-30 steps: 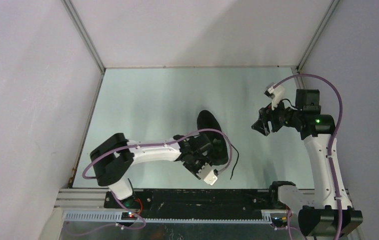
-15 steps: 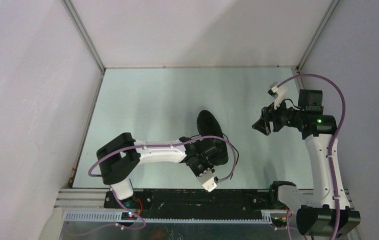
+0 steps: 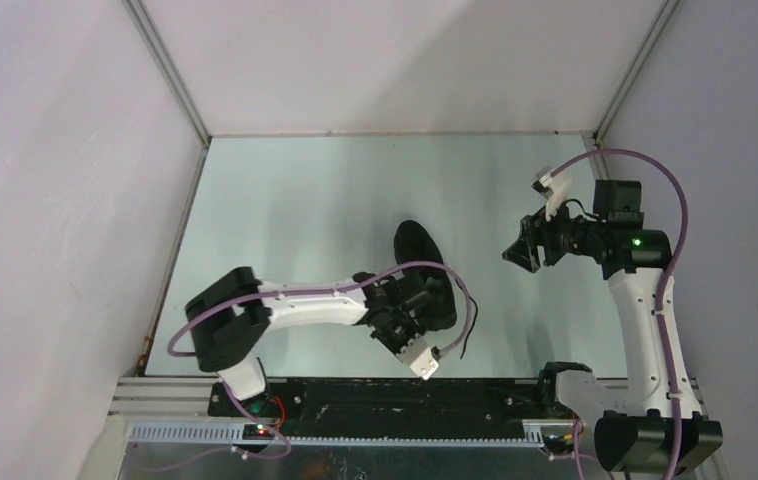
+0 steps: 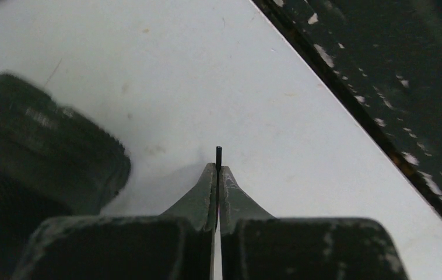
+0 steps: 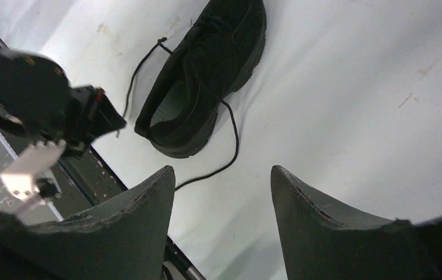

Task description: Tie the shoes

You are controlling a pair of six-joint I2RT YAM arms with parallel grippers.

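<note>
Pale scuffed table (image 3: 285, 220), white walls (image 3: 55, 200) — sneaker (image 3: 415, 248) mid-table, L jaws pinching lace tip (image 4: 218, 153), R jaws wide, empty.

A pale, faintly green surface (image 3: 295, 200) is boxed in by three plain white walls, the left wall (image 3: 55, 200), the back wall (image 3: 395, 60) and the right wall (image 3: 745, 110), with slanting aluminium frame posts (image 3: 167, 75) at the far corners. Along its near edge runs a black base strip (image 3: 475, 395), and a grey slotted cable duct (image 3: 375, 433) lies just below that. The light is even and soft; close up, the surface shows small scuffs and specks, and the strip's paint is chipped.
</note>
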